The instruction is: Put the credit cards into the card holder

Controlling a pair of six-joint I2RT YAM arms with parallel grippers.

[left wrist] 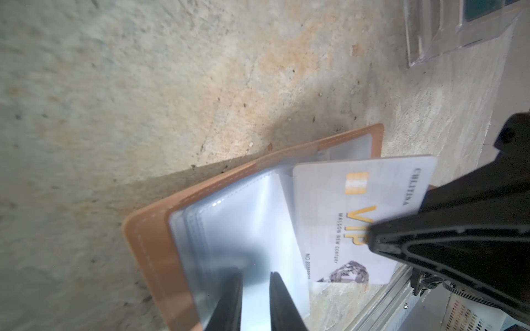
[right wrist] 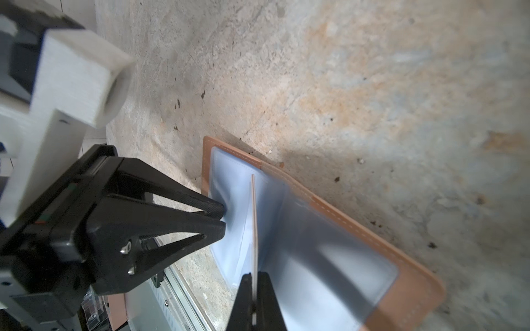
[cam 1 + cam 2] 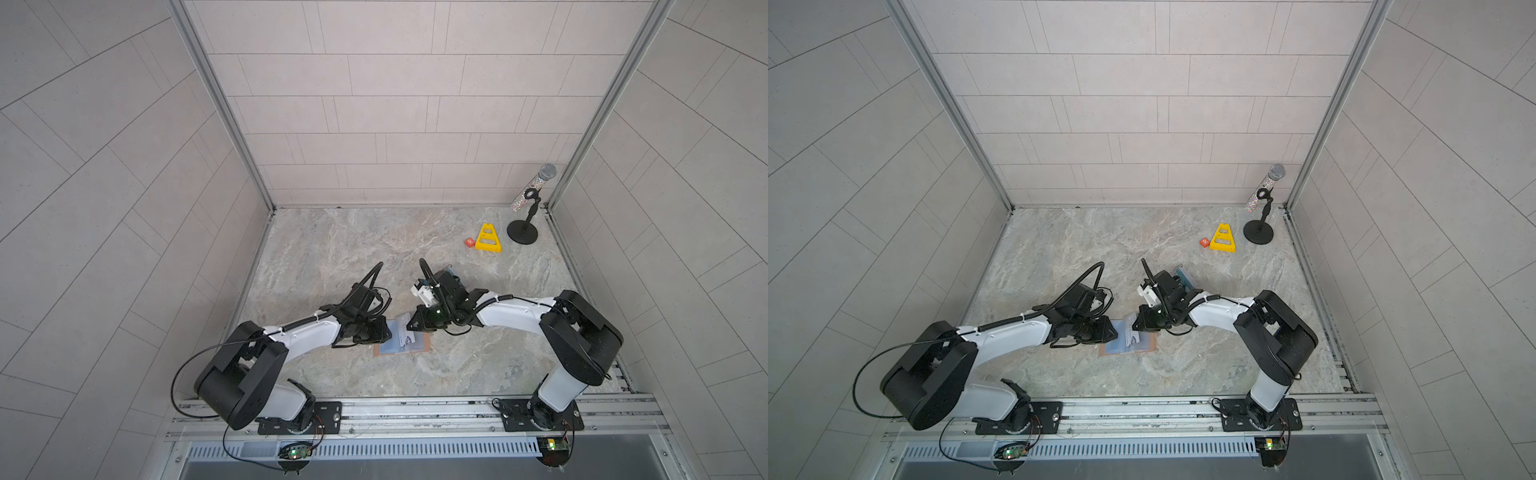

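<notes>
Fingers (image 2: 268, 295) of the right gripper (image 2: 253, 276) clamp the white card (image 1: 358, 217) edgewise over the card holder (image 1: 149, 243), lying open on the table (image 3: 332, 249); left gripper (image 2: 223, 219) holds parted fingers over a clear sleeve (image 1: 252, 229), presumably to spread its pocket

There is one card holder (image 1: 149, 238), one white card (image 1: 344, 212), and two grippers: the left gripper (image 1: 256, 282) and the right gripper (image 2: 253, 283). Beyond them are one yellow triangle (image 3: 488, 238), one orange block (image 3: 469, 243), one microphone (image 3: 536, 183) and one clear stand (image 1: 424, 43) holding perhaps one teal card (image 3: 1184, 277).
</notes>
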